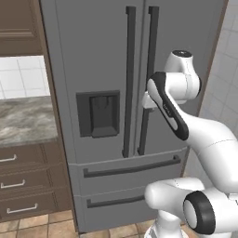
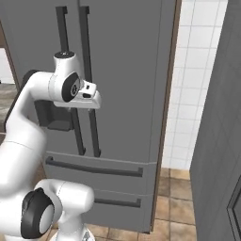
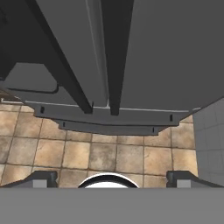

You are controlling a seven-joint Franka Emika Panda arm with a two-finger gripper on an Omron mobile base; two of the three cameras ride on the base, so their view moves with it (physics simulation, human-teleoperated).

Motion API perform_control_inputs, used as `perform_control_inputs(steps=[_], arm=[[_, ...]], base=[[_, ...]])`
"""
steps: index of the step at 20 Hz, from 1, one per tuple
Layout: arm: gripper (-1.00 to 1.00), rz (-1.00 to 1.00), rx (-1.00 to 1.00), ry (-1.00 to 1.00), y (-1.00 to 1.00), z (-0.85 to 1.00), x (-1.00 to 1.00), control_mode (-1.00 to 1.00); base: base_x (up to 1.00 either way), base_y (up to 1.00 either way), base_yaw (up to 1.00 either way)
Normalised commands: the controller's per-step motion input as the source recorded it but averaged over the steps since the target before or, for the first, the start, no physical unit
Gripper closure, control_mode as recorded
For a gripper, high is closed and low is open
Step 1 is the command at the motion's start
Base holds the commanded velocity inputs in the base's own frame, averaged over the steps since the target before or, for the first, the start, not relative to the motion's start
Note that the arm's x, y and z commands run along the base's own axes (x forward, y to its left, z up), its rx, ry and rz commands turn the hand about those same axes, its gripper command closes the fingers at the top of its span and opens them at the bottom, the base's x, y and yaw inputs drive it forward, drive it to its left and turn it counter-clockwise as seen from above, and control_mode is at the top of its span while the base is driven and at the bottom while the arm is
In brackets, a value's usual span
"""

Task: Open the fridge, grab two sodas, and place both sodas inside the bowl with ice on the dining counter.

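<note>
Fridge (image 1: 107, 56) handle (image 3: 114, 57) — seemingly ahead of spread fingers (image 3: 43, 178)

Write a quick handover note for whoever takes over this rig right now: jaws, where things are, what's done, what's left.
Gripper: jaws wide open, holding nothing, pointing down along the door front.
Tall grey French-door fridge: both doors shut. The hand sits close in front of the right door's long dark bar handle, no grip yet.
Sodas, bowl: no sighting to report from here.
Done: robot parked in front of the fridge.
Left: grasp handle, pull the door open, take two sodas, put both in the bowl of ice on the dining counter.
</note>
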Motion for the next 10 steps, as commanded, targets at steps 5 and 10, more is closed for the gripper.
perform_control_inputs(steps=[5, 10], arm=[[-1.0, 0.0, 0.0, 0.0, 0.0, 0.0, 0.0, 1.0], [-1.0, 0.0, 0.0, 0.0, 0.0, 0.0, 0.0, 1.0]], base=[[-0.4, 0.07, 0.0], [-0.45, 0.05, 0.0]])
